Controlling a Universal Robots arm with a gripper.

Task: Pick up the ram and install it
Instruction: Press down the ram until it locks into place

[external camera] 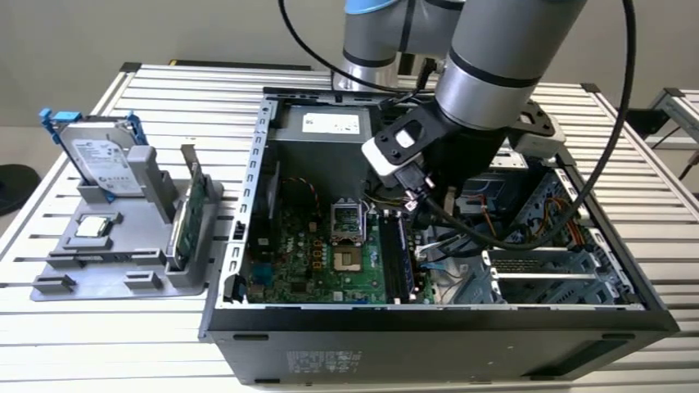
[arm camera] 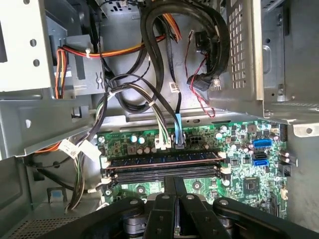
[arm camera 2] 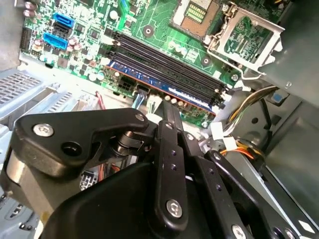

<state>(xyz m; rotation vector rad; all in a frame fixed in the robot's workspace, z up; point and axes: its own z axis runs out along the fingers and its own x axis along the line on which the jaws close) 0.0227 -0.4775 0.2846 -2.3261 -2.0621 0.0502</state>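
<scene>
The ram (arm camera 2: 164, 83) is a long blue stick seated in the motherboard memory slot farthest from the CPU socket; it also shows in the first wrist view (arm camera: 164, 158) and the exterior view (external camera: 395, 254). My gripper (arm camera: 174, 183) hangs inside the open computer case (external camera: 235, 246), directly over the memory slots. In both wrist views its two black fingers (arm camera 2: 169, 144) are pressed together with nothing between them. I cannot tell whether the fingertips touch the ram's top edge. In the exterior view the arm's wrist hides most of the gripper (external camera: 414, 206).
Bundled cables (arm camera: 164, 64) and a metal drive cage (arm camera: 244, 50) crowd the space beside the slots. The CPU socket (external camera: 344, 221) lies open on the green board. Outside the case, a grey holder (external camera: 120, 246) carries a silver hard drive (external camera: 104, 155) and a green card (external camera: 191, 214).
</scene>
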